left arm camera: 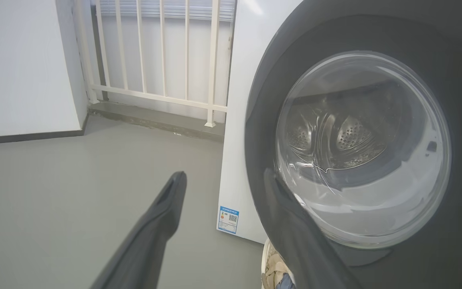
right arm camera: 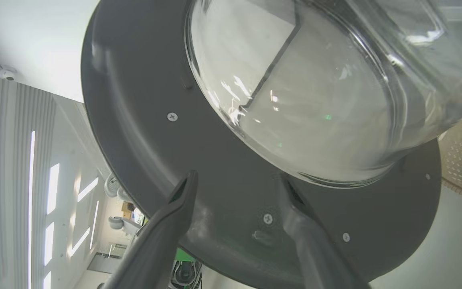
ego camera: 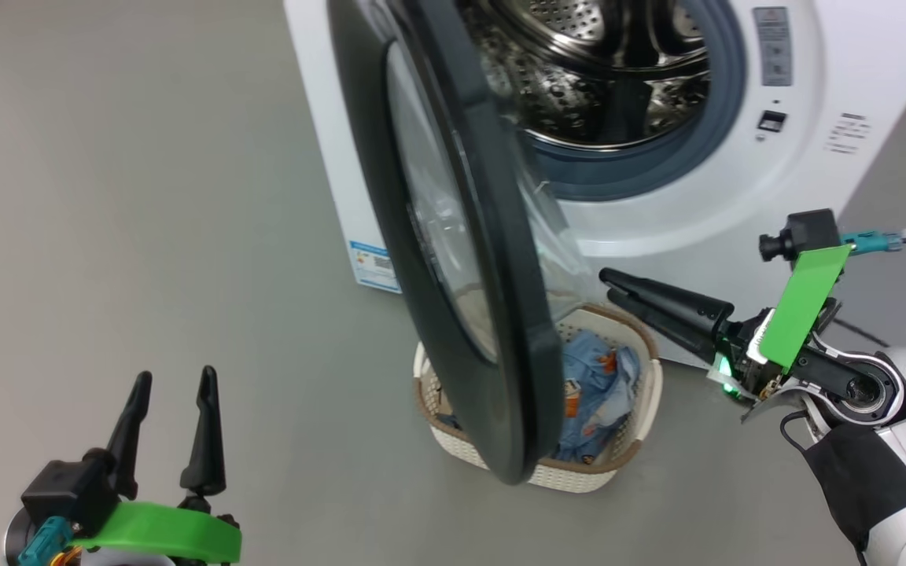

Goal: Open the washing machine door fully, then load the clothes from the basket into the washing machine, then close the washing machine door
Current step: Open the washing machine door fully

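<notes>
Right end effector (ego camera: 607,284), parted and empty, faces bulging glass (right arm camera: 315,100) on the glossy black door (ego camera: 500,275).

The black washing machine door (ego camera: 453,236) is standing half open, overhanging the cream basket (ego camera: 579,474). Blue clothes (ego camera: 602,385) are lying inside it.

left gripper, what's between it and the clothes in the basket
In the head view: bare floor, then the partly open washing machine door, edge-on across the basket, screening the clothes from the left gripper.
</notes>
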